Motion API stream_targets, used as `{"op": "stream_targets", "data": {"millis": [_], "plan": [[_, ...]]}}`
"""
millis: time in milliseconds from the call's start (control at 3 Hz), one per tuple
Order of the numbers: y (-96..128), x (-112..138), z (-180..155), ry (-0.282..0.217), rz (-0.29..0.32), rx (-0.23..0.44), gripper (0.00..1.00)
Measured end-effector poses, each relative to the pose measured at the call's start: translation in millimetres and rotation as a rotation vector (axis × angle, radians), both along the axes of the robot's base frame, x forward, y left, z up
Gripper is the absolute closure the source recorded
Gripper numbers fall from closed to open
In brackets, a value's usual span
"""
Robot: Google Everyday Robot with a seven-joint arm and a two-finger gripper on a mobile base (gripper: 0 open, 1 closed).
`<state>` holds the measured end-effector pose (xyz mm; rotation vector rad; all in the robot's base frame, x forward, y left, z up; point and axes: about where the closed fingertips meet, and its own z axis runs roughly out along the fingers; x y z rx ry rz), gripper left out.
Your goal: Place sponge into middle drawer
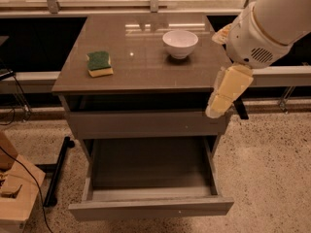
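Note:
The sponge (99, 63), dark green on top of pale yellow foam, lies flat on the left part of the grey-brown cabinet top (141, 62). The middle drawer (150, 208) is pulled far out below, with a low plain front and a dark bare floor. My gripper (219, 102), pale yellow, hangs down from the white arm (272, 23) at the cabinet's right front corner. It is well to the right of the sponge, above the drawer's right side, and holds nothing that I can see.
A white bowl (180, 42) stands on the cabinet top at the back right. A taller plain grey drawer front (146, 124) is shut above the open drawer. A wooden object (14, 188) and cables sit on the floor at the left. A metal rail (150, 8) runs behind.

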<state>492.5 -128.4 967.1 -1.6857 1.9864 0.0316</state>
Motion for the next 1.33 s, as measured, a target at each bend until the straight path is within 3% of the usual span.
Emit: {"op": "stream_targets", "data": {"millis": [333,667,1000,1333], "plan": [[3,2,-1,-0.003,-0.002,0.005,0.0],[31,23,-9,-0.031,-0.02,0.054,0.0],[73,58,-22,-0.069,-0.016,0.144,0.0],[105,97,-34,-0.087,0.031,0.235,0.0]]}}
